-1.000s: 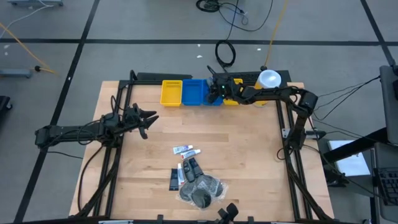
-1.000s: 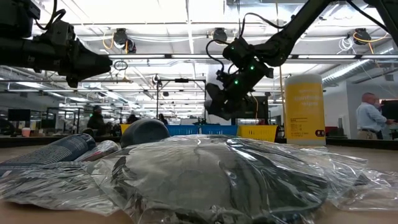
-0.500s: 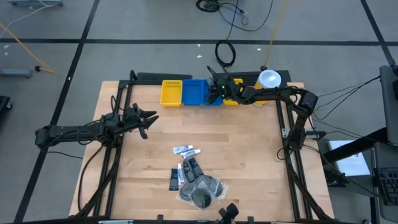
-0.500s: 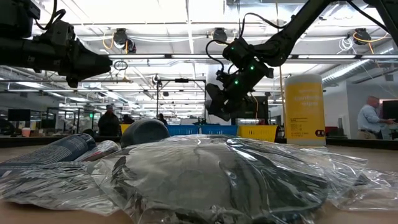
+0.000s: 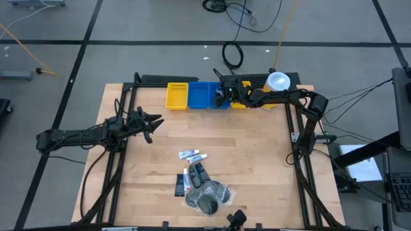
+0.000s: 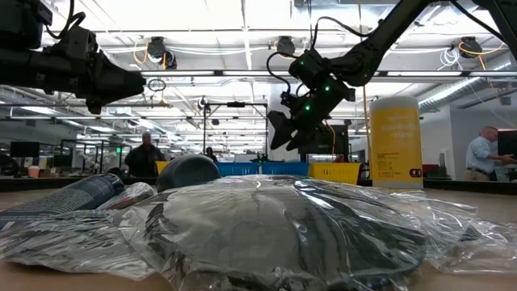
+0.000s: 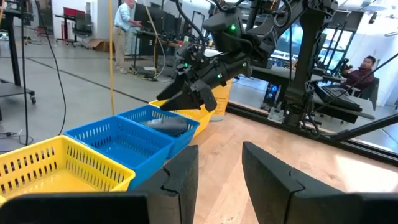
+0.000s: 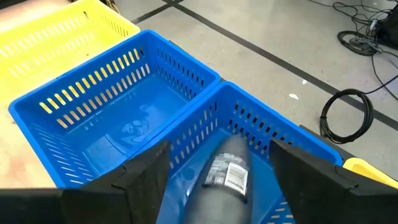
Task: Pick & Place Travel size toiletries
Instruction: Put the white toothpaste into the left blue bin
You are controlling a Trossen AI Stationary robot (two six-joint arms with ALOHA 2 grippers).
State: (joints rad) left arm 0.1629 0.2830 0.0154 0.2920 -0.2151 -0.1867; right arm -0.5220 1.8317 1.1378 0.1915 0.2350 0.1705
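Right wrist view, dark bottle [image 8: 225, 171] partly hidden, apparently released

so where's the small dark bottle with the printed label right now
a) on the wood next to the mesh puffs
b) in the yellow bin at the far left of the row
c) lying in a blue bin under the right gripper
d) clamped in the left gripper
c: the dark bottle lies inside a blue bin, with the open right gripper poised right above it.
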